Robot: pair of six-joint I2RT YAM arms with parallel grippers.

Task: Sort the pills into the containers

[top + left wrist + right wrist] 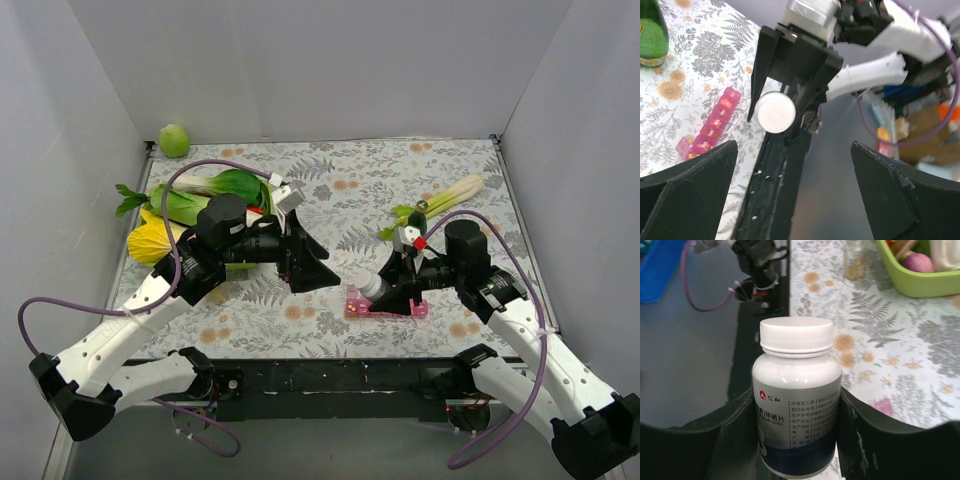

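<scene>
The pink pill organizer [715, 125] lies flat near the counter's near edge, right of centre, just beneath the right gripper [797, 415]. The left gripper [320, 275] hangs near the counter's centre, fingers spread wide, empty. The right gripper clamps a capped white pill bottle [796, 355], cap pointing toward the left gripper.

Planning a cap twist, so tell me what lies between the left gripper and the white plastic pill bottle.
Nothing: the top view shows only bare floral tablecloth between the left gripper and the white plastic pill bottle, which the right gripper holds.
</scene>
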